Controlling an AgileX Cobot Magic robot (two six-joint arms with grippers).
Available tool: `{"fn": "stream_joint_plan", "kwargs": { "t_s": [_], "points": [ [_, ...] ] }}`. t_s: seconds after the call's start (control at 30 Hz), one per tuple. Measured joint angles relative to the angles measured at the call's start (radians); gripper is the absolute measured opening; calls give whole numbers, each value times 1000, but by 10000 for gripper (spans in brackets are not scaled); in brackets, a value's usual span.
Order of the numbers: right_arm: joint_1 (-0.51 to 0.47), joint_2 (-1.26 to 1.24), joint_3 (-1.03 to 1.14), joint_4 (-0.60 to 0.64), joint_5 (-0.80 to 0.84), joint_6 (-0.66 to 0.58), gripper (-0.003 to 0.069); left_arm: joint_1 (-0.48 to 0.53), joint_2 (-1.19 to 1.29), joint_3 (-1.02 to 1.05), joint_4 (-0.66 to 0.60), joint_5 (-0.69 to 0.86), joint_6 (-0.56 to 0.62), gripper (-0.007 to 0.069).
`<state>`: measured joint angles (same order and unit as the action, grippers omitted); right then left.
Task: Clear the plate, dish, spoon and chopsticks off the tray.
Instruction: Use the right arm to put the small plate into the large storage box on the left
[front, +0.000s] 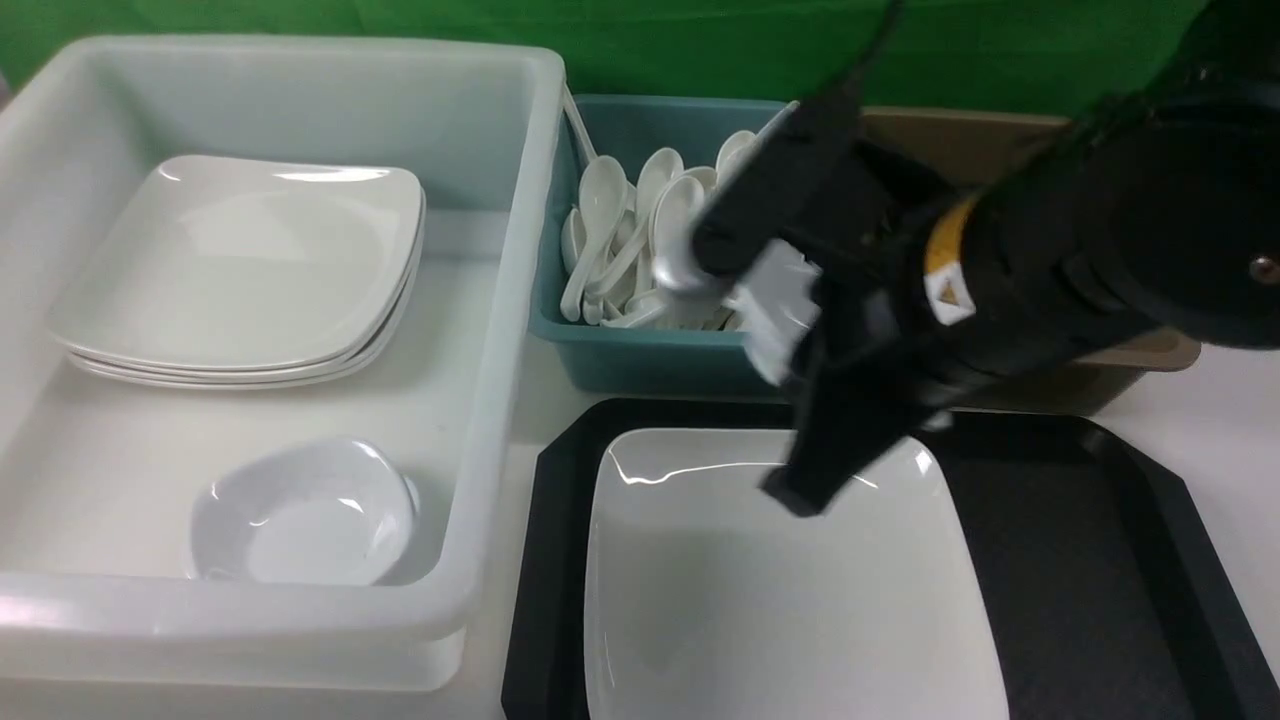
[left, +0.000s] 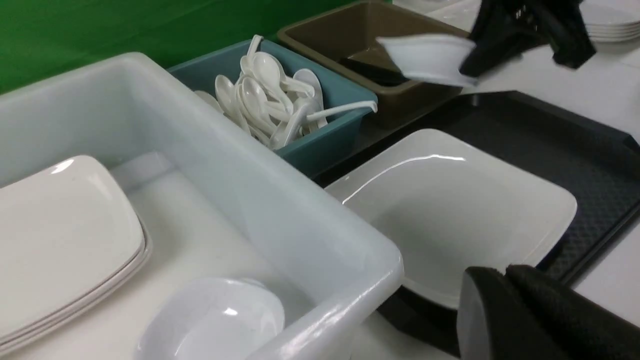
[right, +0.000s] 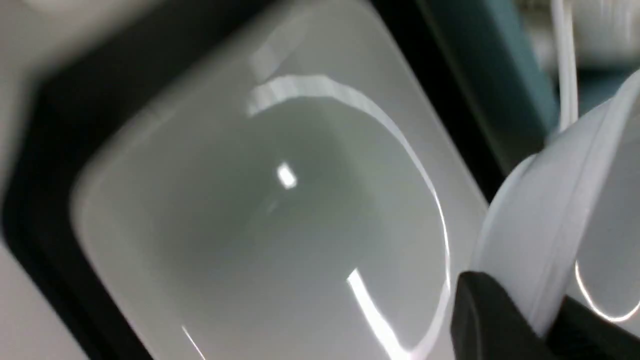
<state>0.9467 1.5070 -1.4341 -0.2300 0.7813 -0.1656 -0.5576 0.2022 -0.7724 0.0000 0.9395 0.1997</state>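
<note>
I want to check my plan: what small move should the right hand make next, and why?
Probably carry the dish left toward the white tub, where another small dish lies: the right hand grips it above the tray.

White table (front: 1240, 430): tray (front: 1080, 560), three tubs (front: 505, 300)

Glossy white square plate (front: 780, 610) lies flat on black textured tray (front: 1060, 560); my right pincer (front: 752, 372) holds small white dish (front: 780, 300) above.
</note>
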Motion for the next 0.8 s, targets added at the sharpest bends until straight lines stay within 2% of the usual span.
{"fn": "stream_joint_plan", "kwargs": {
  "t_s": [0.07, 0.17, 0.2, 0.27, 0.37, 0.57, 0.8],
  "points": [
    [83, 68, -133, 15, -34, -14, 54, 0, 1, 0, 37, 41, -26, 17],
    [124, 161, -273, 39, -41, -51, 54, 0, 1, -1, 83, 87, -77, 17],
    [135, 264, -390, 104, -25, -104, 54, 0, 1, -7, 120, 129, -119, 17],
    [136, 390, -521, 179, 10, -169, 53, 0, 1, -19, 144, 164, -138, 17],
    [135, 555, -675, 218, 79, -196, 53, 0, 1, -26, 155, 181, -152, 17],
    [133, 836, -985, 245, 206, -222, 53, 0, 1, -29, 159, 184, -156, 17],
    [129, 954, -1094, 251, 228, -221, 62, 0, 1, -29, 159, 182, -156, 17]
  ]
}}
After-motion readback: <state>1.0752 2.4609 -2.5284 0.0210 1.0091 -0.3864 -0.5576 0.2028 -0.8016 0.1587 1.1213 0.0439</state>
